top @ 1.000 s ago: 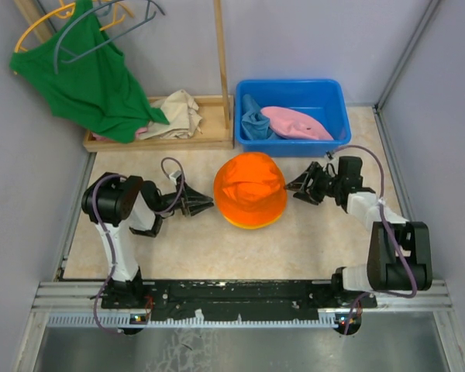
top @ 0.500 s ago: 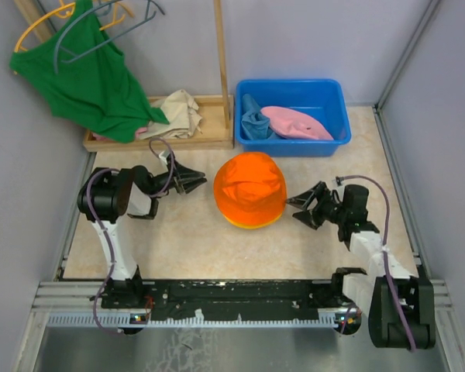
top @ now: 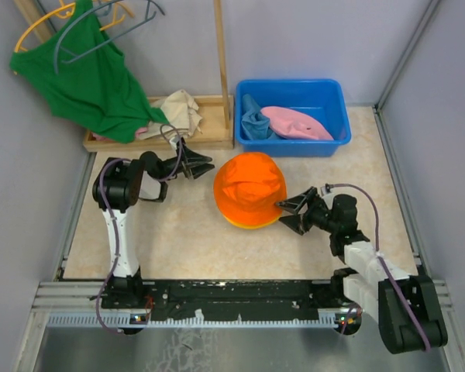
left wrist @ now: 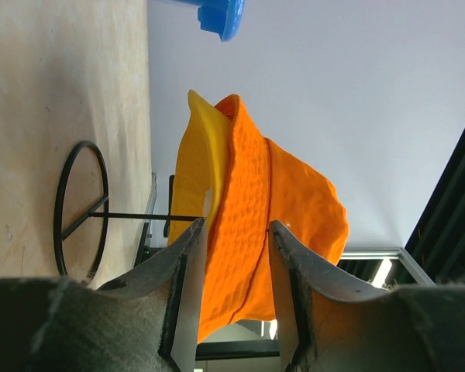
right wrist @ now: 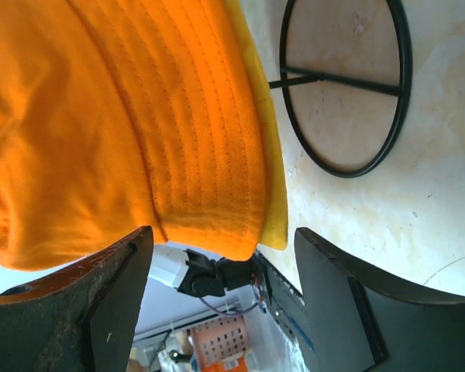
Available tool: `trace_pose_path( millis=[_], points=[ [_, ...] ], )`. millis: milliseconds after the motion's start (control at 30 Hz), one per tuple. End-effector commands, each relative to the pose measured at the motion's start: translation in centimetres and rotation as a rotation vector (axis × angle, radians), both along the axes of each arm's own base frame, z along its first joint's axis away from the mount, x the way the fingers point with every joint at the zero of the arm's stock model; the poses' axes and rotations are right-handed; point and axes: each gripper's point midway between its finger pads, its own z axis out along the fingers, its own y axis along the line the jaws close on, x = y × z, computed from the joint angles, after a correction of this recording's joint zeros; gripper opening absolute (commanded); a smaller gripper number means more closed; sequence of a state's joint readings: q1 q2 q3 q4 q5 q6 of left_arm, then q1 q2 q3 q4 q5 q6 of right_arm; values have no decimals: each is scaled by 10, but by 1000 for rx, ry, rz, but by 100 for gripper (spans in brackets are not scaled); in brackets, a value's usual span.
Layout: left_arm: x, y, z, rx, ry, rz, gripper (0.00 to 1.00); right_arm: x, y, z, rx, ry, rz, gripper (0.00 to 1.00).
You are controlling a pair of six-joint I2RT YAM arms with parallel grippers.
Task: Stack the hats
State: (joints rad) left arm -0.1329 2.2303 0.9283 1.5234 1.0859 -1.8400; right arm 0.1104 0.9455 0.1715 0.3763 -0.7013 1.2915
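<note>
The orange hat (top: 249,188) is stacked over the yellow hat (top: 253,225), between the 2 grippers. The left gripper (top: 204,167) is held near its brim, the right gripper (top: 282,215) just beside it; both are spread apart, nothing gripped.

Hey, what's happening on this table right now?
Two robot arms are stacking hats. The orange hat sits over the yellow hat mid-table. Both claws are open and hold nothing: the left claw is off the stack's far left side, and the right claw is by its near right brim. The blue hat and pink hat lie in the bin, not yet stacked.
</note>
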Motion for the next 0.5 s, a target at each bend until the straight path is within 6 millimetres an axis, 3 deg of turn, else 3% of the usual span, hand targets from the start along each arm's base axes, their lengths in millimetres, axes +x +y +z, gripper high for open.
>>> trace_pose_path(
  millis=[0,200,333,467],
  points=[
    [-13,-15,26,-52,-247,-51,44,13,7,11,22,-62,-17,73],
    [-12,-24,28,-62,-251,-75,43,20,1,9,-43,-57,-47,62],
    [-18,-25,28,-56,-250,-90,43,26,-6,9,-54,-58,-73,37],
    [-23,-26,27,-50,-249,-103,43,30,-5,10,-49,-61,-72,38]
  ],
)
